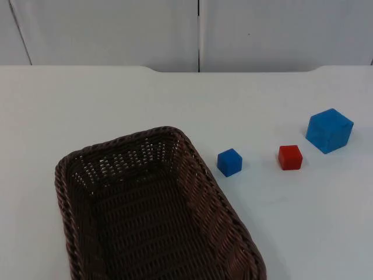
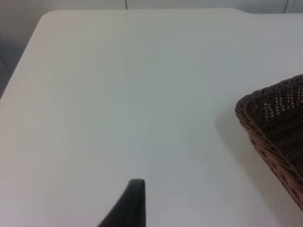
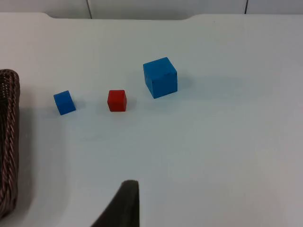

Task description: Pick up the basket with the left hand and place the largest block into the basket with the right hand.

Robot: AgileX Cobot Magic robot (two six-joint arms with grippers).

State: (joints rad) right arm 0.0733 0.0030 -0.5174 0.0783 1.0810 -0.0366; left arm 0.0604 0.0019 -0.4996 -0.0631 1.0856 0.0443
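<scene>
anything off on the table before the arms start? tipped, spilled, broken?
Nothing stands out. The brown wicker basket sits upright, weave intact, with nothing in it. The large blue block, red block and small blue block rest flat in a loose row beside it, apart from one another.

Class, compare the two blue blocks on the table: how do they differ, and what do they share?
The large blue block is clearly bigger than the small blue block. The large one sits beyond the red block, farthest from the basket; the small one sits nearest it. Both are blue cubes resting on the table.
</scene>
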